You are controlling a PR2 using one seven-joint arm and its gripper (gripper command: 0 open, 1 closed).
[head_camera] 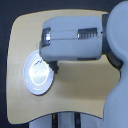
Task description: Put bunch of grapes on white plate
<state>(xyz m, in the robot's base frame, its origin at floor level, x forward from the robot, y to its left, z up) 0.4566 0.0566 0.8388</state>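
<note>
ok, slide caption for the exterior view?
PR2 arm reaching over white plate on wooden table; grapes not visible.

The white plate (37, 75) lies on the table (80, 87), toward the exterior view's left, near the table's 8 o'clock edge. The robot arm (75, 37) reaches in from 3 o'clock, crossing above the table's upper half and covering the plate's 1 o'clock rim. The gripper (54, 65) hangs from the arm's near end, at the plate's 2 o'clock edge, over or just beside the rim; which one cannot be told. The bunch of grapes cannot be made out. The robot's body (119, 75) stands along the table's 3 o'clock side, overlapping its edge there.
</note>
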